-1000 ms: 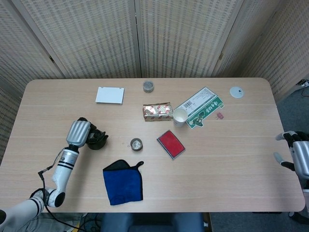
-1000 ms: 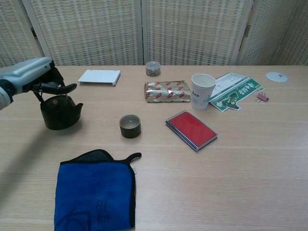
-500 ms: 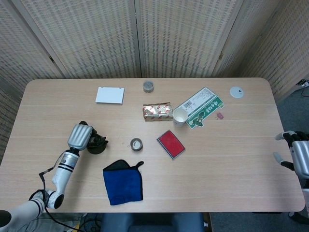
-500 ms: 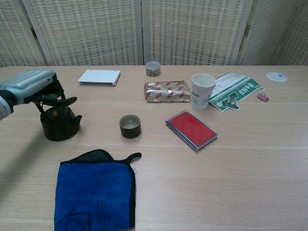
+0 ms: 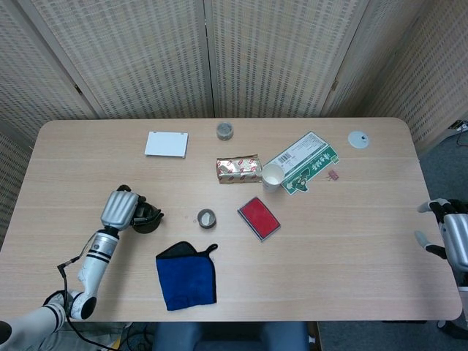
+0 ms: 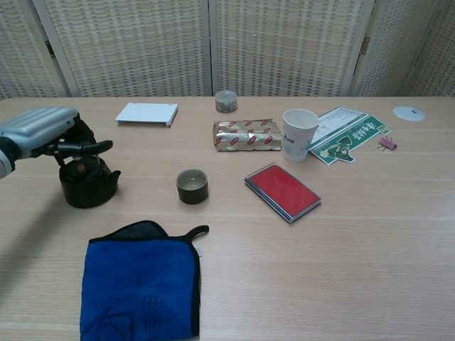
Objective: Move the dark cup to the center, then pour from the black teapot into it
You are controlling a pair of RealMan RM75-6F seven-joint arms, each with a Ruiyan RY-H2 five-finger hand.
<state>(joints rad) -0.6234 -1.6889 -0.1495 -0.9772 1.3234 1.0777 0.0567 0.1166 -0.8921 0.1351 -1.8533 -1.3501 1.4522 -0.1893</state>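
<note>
Left hand over black teapot at tabletop left; fingers opening around handle, partly hidden. Dark cup upright mid-tabletop, right of teapot. Right hand at right edge, fingers spread, holding nothing.

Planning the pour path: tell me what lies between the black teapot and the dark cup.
Nothing: in the chest view the stretch between the black teapot and the dark cup is bare table. The head view agrees.
</note>
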